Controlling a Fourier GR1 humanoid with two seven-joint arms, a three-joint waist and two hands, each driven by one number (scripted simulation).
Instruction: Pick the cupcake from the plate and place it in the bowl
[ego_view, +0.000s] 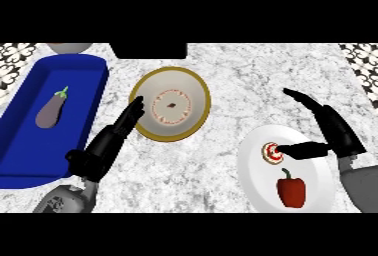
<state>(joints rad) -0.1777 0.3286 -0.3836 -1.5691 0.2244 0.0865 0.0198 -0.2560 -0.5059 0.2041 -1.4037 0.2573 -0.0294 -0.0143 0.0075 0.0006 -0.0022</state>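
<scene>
A white plate (255, 172) is seen at the lower right of the frame on the marbled surface (244, 75). The cupcake (272, 152) is located on the plate's upper left part, and a red bell pepper (291, 189) is laid just below it on the same plate. The right robot hand (334, 131) is held over the plate's right edge; its thumb is stretched toward the cupcake and meets its right side, while its fingers are extended toward the upper left, so nothing is grasped. The bowl (170, 104), gold-rimmed and pale inside, is placed in the upper middle of the frame, well apart from the plate. The left robot hand (111, 142) is shown just left of the bowl with straight, released fingers, the tips near the bowl's rim. A blue tray (29, 150) is set along the left edge, with an eggplant (52, 109) lying in it.
</scene>
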